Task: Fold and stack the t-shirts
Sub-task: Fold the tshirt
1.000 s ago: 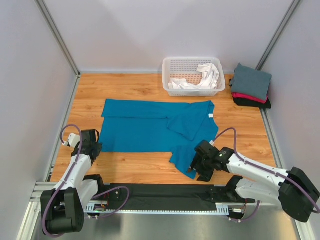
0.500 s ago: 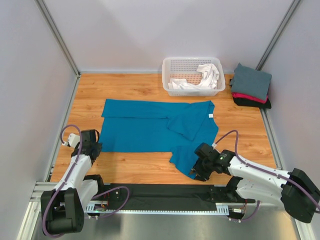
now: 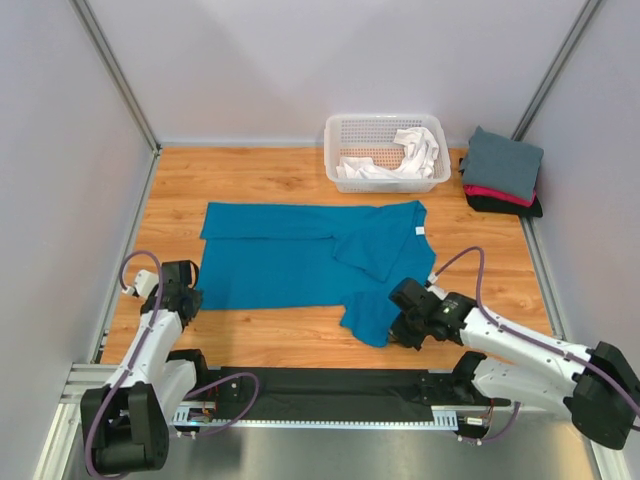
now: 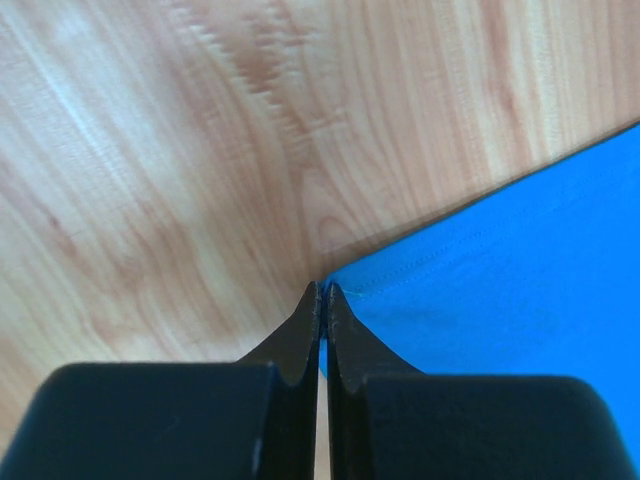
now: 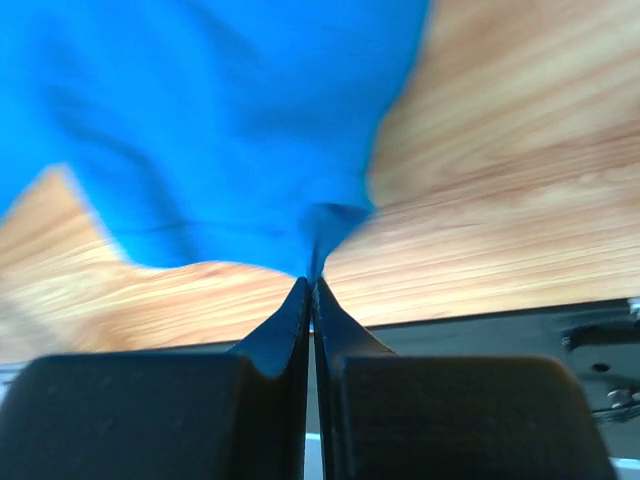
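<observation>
Teal shirt (image 3: 285, 265) lies flat mid-table (image 3: 250, 178), one sleeve flap folded in near the collar. Left gripper (image 4: 322, 292) has its jaws together on the shirt's near-left corner, with only a sliver of cloth between the tips. Right gripper (image 5: 311, 284) is pinched closed on a small pucker at the near-right sleeve edge. Risks: both bites look shallow, so either could slip once the cloth takes tension. Unequal pull would skew the fold or drag the whole shirt, and the right may hold one layer only, leaving the lower one behind. Hard to see: the right wrist view is blurred, and from above the right wrist covers its own pinch, so layer count and bite depth are unknown. Black shirt (image 3: 490, 206) is mostly buried under red-pink shirt (image 3: 490, 192) and grey shirt (image 3: 505, 160) at far right. White shirt (image 3: 375, 170) sits half hidden in the basket (image 3: 385, 118).
</observation>
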Action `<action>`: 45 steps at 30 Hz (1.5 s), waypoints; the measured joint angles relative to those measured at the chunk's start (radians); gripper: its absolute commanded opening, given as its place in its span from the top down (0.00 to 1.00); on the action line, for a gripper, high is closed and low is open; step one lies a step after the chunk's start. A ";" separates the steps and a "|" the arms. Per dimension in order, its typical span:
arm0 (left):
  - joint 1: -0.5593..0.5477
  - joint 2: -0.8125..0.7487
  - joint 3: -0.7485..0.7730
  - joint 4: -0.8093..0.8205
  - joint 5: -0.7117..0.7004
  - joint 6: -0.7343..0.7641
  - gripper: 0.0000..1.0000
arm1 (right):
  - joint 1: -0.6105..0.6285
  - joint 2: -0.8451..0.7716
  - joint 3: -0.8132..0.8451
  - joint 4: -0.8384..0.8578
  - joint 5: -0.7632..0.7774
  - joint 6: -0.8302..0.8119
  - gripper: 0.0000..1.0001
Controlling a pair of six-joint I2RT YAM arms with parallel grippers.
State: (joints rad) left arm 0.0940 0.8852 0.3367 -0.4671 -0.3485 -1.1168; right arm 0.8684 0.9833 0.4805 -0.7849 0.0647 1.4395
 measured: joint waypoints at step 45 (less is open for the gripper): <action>-0.002 0.393 0.416 -0.187 -0.167 -0.010 1.00 | -0.465 0.566 0.843 0.026 0.129 -0.753 1.00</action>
State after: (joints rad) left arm 0.0921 1.2781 0.7525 -0.6537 -0.5159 -1.1271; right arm 0.4034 1.5494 1.3231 -0.7593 0.1936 0.6865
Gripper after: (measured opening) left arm 0.008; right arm 0.007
